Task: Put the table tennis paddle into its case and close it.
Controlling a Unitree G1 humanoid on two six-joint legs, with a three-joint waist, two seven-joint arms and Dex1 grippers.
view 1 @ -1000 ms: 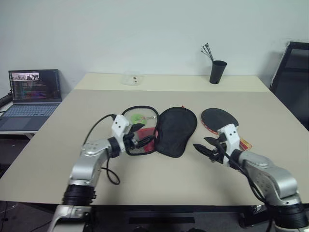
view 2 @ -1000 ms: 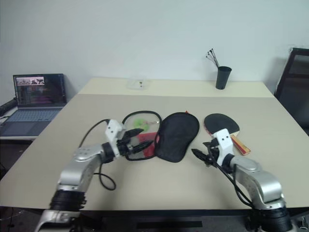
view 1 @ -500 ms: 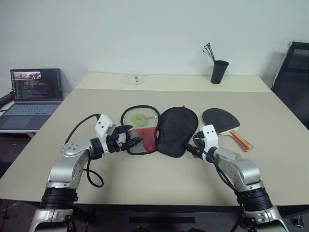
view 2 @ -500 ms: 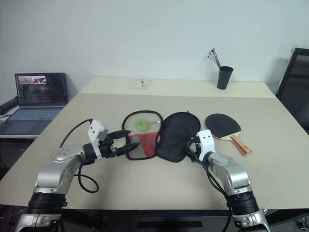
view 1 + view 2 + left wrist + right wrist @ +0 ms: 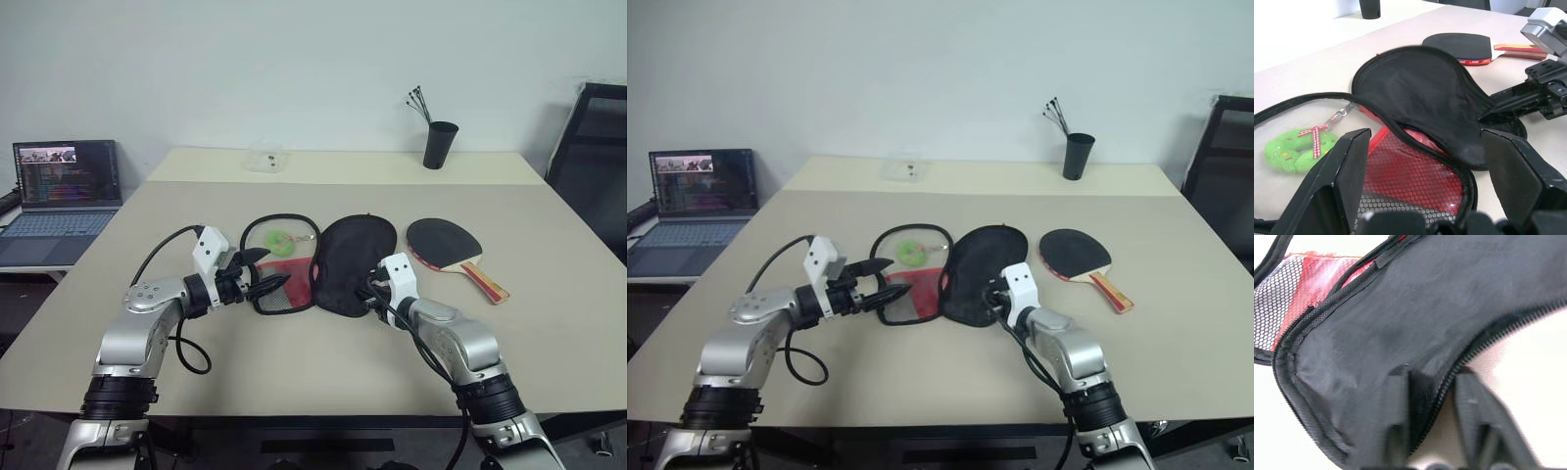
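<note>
The case lies unzipped and spread flat mid-table. Its mesh half (image 5: 281, 274) has a red panel and a green tag (image 5: 1295, 149). Its black flap (image 5: 351, 259) lies to the right of that. The table tennis paddle (image 5: 443, 242) rests flat on the table right of the flap, black face up, with its handle toward the right. My left gripper (image 5: 266, 272) is open just before the mesh half's near-left rim, its fingers (image 5: 1347, 166) either side of it. My right gripper (image 5: 371, 291) is closing on the zipper rim (image 5: 1459, 367) at the flap's near edge.
A laptop (image 5: 64, 191) stands open on a lower surface at the left. A black cup of sticks (image 5: 439, 144) and a clear plastic box (image 5: 267, 157) sit at the table's far side. A black chair (image 5: 598, 157) stands at the right.
My right gripper has swung left from beside the paddle to the black flap's near edge and is closing on its rim. The left gripper stays open at the mesh half.
</note>
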